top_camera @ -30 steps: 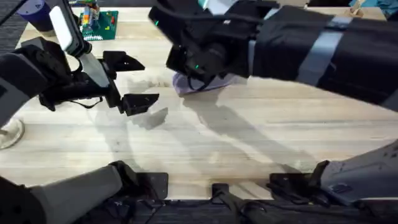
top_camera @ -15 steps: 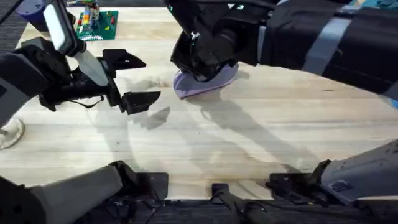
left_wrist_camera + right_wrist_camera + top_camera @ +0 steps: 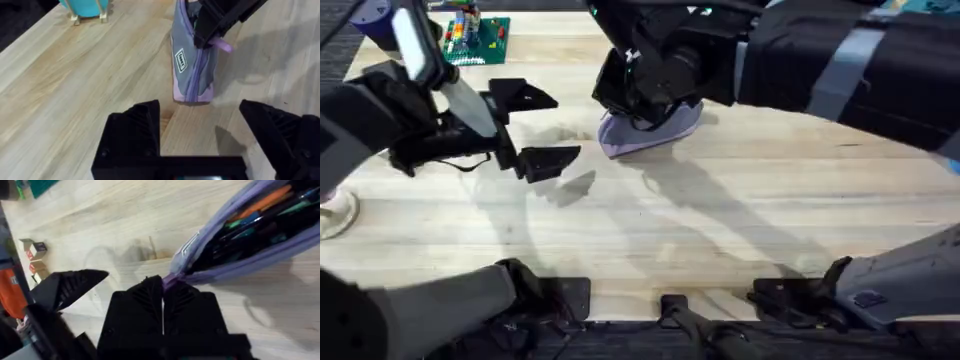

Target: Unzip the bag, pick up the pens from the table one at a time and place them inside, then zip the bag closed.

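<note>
- Change first: a second ago your right arm hung low over the soft lavender-purple cloth pouch (image 3: 668,128) and hid most of it. Now the right gripper (image 3: 162,282) is still over the pouch, and more purple cloth shows on the near side of it.
- Your right gripper is pinched tight on the small purple zipper tab (image 3: 169,278). There is no gap between its two black fingers.
- The pouch lies on the pale wood plank table (image 3: 740,220), right under your right gripper and touching it at the tab.
- Past the tab, the pouch mouth gapes open. Orange, green and dark sticks (image 3: 260,210) lie inside. You cannot tell which of them are the black pens.
- Your left gripper (image 3: 536,128) is spread wide and holds nothing. It hangs above the table, and the pouch sits ahead of its fingers, near but not touching.
- It has hardly moved in the last second.
- No pens lie on the bare wood around either gripper.
- What this means: the filling part looks done, and the zip is the job left.
- The tab seems to sit at the open end, so it has the whole top to run along.
- The soft pouch may slide with the pull. Your left gripper could hold the near end.
</note>
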Available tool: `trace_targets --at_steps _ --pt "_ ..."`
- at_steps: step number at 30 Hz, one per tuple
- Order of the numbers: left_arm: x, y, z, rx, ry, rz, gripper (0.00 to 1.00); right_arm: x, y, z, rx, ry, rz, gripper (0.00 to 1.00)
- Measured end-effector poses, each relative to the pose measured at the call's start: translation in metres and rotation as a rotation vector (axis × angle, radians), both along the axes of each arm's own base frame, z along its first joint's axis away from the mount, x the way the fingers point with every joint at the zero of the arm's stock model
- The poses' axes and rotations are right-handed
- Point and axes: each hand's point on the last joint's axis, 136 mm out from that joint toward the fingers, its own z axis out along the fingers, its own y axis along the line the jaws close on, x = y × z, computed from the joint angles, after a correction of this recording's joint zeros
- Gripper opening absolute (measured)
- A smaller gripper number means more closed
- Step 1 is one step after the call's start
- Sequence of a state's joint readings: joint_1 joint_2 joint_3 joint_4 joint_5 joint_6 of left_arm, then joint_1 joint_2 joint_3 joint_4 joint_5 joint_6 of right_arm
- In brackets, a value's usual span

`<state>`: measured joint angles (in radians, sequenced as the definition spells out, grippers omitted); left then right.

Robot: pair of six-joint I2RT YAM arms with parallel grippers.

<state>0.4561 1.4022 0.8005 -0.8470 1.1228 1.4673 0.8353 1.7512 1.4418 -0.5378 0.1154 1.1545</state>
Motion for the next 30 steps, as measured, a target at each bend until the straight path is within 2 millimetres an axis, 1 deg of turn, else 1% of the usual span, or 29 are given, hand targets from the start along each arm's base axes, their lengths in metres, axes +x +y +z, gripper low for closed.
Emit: trace_targets --at_steps 5,9,13,18,23,24,25,27,29,30 --pt "0.005 -0.017 -0.021 -0.036 0.049 -0.073 0.993 0.0 0.0 0.0 -0.006 -0.006 0.007 0.03" --pt "0.014 -0.033 -0.034 -0.072 0.029 -0.14 0.993 0.0 0.0 0.0 -0.009 -0.009 0.011 0.03" --pt "0.022 -0.049 -0.041 -0.119 0.002 -0.194 0.993 0.0 0.0 0.0 -0.013 -0.012 0.018 0.03" --pt "0.03 -0.063 -0.05 -0.165 0.017 -0.223 0.993 0.0 0.0 0.0 -0.019 -0.017 0.027 0.03" --pt "0.033 -0.072 -0.051 -0.199 0.042 -0.231 0.994 0.001 0.0 0.0 -0.02 -0.019 0.03 0.03" --pt "0.034 -0.072 -0.05 -0.204 0.047 -0.229 0.973 0.001 -0.001 0.0 -0.02 -0.019 0.03 0.03" --pt "0.034 -0.072 -0.05 -0.207 0.052 -0.226 0.916 0.001 -0.001 0.0 -0.021 -0.018 0.03 0.03" --pt "0.034 -0.072 -0.05 -0.21 0.057 -0.224 0.74 0.001 -0.001 0.0 -0.02 -0.019 0.029 0.03" --pt "0.034 -0.072 -0.05 -0.214 0.063 -0.221 0.522 0.001 -0.001 0.0 -0.02 -0.019 0.029 0.03" --pt "0.034 -0.072 -0.049 -0.217 0.067 -0.22 0.392 0.001 -0.001 0.0 -0.02 -0.019 0.029 0.03"
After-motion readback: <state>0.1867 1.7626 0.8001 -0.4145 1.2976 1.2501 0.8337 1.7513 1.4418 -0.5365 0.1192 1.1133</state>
